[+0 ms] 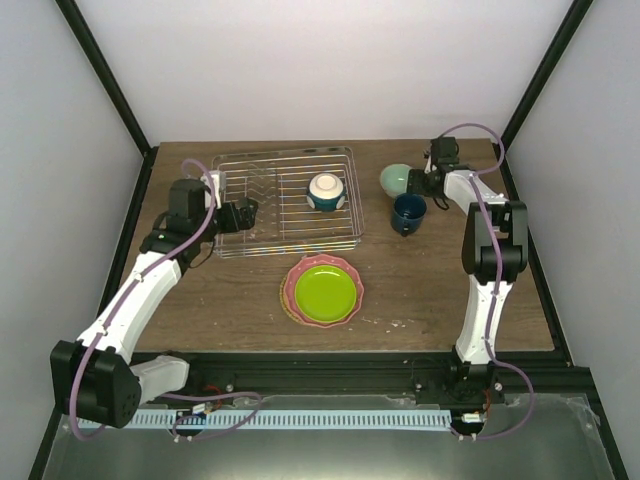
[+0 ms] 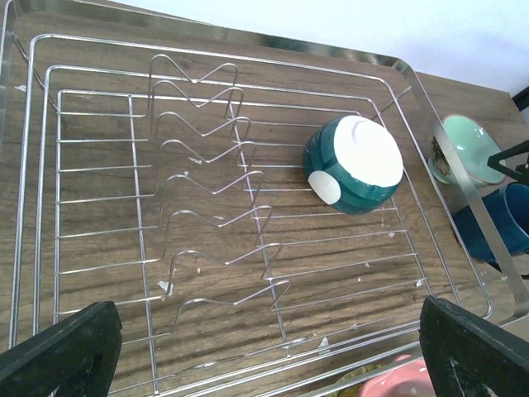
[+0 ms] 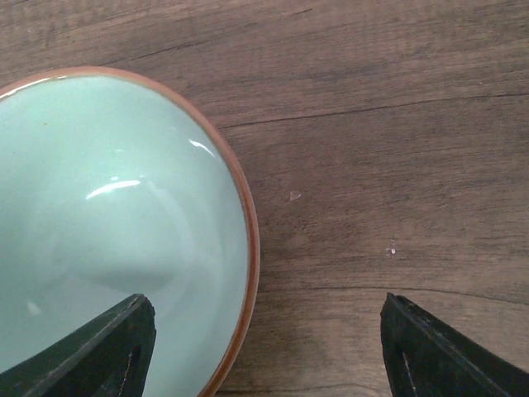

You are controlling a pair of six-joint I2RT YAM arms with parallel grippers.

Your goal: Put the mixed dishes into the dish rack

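Right gripper (image 3: 264,351) is spread and straddles the pale mint bowl (image 3: 107,223) rim (one finger inside, one over bare table), just off the dish rack (image 1: 300,228) right edge, beside the dark blue mug (image 1: 408,213). Left gripper (image 2: 269,351) is spread wide over the rack's left end. An upturned bowl (image 2: 354,163) sits right of the prongs.

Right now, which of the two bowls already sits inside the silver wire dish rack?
The cream-and-teal bowl; it rests in the silver wire dish rack, while the pale mint bowl stands on the wooden table outside it.

Rim of mint bowl (image 3: 107,223) lies between spread claw (image 3: 264,335) fingers.
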